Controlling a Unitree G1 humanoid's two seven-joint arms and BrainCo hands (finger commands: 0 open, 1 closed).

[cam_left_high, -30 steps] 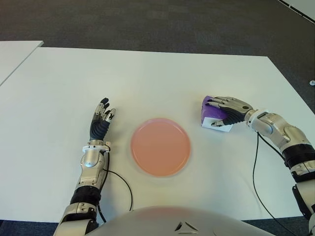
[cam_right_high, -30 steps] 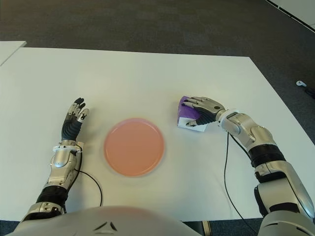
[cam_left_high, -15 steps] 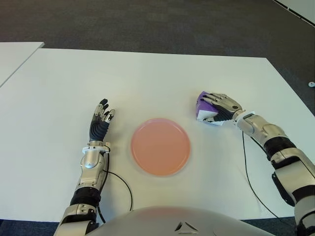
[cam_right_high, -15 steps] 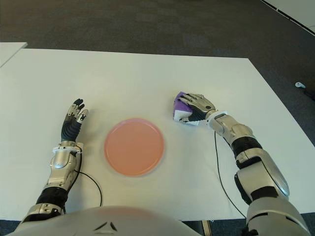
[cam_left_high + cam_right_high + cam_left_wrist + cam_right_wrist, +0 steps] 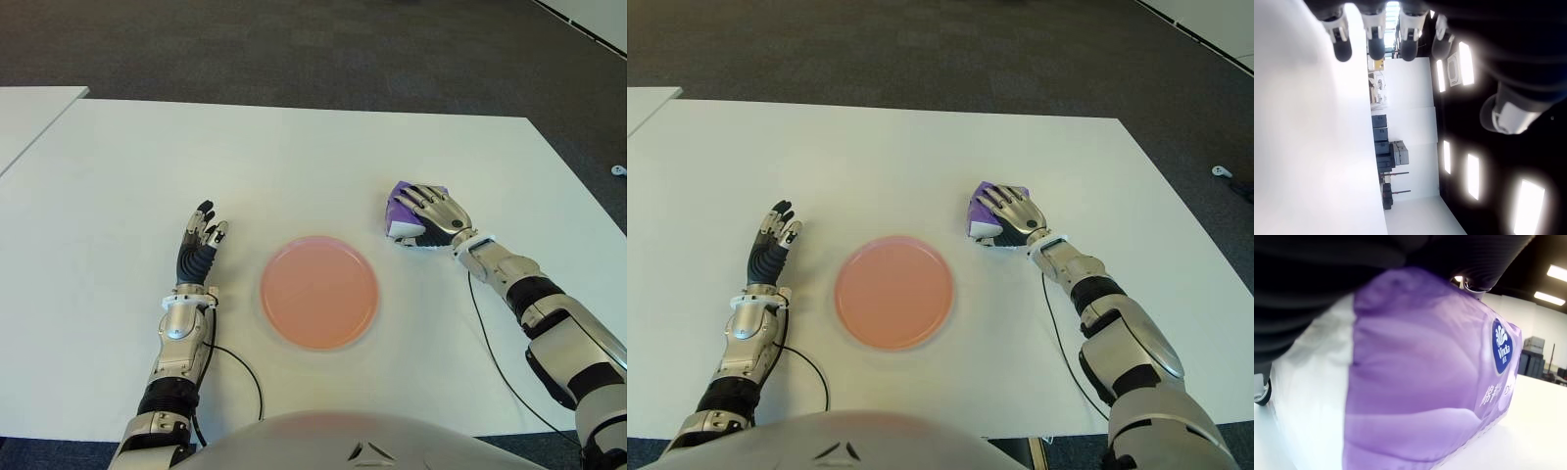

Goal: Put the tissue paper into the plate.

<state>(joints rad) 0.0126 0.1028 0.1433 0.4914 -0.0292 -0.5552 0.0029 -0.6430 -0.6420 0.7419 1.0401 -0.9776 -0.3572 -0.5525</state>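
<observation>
- Nearest the robot, the pink plate [image 5: 318, 291] lies flat on the white bench [image 5: 294, 157], between the two arms, with nothing on it.
- The left hand [image 5: 199, 242] shows to the left of the plate, well apart from it, its fingers [image 5: 1376, 47] straight and slightly spread, pointing away from the robot and holding nothing.
- Farther off and to the right of the plate, the right hand [image 5: 1010, 212] covers the tissue paper [image 5: 401, 211] from above, palm down, its fingers curved over the pack's top with the tips toward the far side.
- The tissue paper is a soft purple pack with white ends; it sits near the plate's far-right edge but apart from it, not on the plate.
- The pack is not lifted off the bench but resting on it.
- In the right wrist view the pack fills the picture under the palm, with a blue logo on its purple wrapper.
- The pack's long axis is hard to read under the hand; it seems to run roughly from near to far, along the fingers.
</observation>
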